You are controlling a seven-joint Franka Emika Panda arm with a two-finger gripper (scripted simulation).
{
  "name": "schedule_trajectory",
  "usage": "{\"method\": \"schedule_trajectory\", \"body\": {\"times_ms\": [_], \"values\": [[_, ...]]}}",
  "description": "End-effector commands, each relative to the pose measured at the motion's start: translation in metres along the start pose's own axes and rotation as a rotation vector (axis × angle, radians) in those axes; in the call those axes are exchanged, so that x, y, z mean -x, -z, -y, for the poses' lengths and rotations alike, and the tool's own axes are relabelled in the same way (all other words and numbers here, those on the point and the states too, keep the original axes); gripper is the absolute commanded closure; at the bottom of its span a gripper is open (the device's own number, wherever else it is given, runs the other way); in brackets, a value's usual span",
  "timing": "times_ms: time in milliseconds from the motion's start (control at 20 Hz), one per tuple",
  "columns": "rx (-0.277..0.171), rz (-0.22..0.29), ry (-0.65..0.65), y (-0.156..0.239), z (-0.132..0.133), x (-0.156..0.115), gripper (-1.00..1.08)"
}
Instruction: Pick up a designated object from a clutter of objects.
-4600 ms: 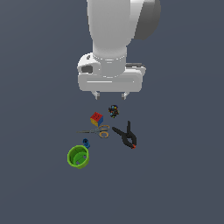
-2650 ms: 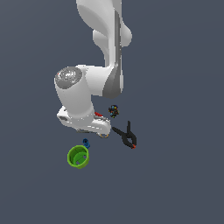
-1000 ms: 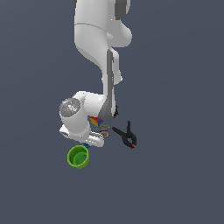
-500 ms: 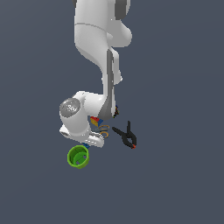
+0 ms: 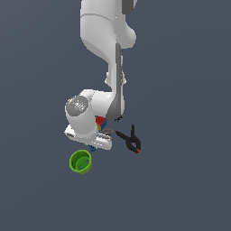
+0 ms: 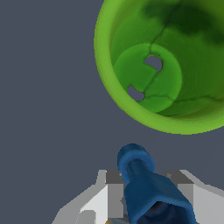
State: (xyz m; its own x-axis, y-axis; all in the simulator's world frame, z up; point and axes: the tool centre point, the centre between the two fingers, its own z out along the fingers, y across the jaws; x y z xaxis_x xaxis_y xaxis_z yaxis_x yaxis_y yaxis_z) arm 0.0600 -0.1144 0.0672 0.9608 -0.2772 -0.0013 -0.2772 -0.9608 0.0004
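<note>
- A glossy white robot arm (image 5: 106, 54) bends low over a plain dark grey counter (image 5: 180, 180), slightly changed in pose from half a second ago.
- A smooth green cup (image 6: 162, 65), round, open-topped, shows two holes in its floor.
- A black spring clamp (image 5: 131, 140) lies near the exterior view's right of the arm.
- A red-yellow-blue cube (image 5: 100, 122) peeks from behind the wrist.
- The end effector (image 6: 146, 194) grips the blue piece (image 6: 142, 183), a stubby matte cylinder, between its grey fingers (image 6: 113, 194); the rounded end of its long axis points toward the cup.
</note>
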Motion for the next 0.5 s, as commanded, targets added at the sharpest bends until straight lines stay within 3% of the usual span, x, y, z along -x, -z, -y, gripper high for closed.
{"method": "schedule_trajectory", "body": {"times_ms": [0,450], "values": [[0.000,-0.001,0.001,0.015,0.013,0.003,1.08],[0.001,-0.002,0.001,0.095,0.083,0.019,1.08]]}}
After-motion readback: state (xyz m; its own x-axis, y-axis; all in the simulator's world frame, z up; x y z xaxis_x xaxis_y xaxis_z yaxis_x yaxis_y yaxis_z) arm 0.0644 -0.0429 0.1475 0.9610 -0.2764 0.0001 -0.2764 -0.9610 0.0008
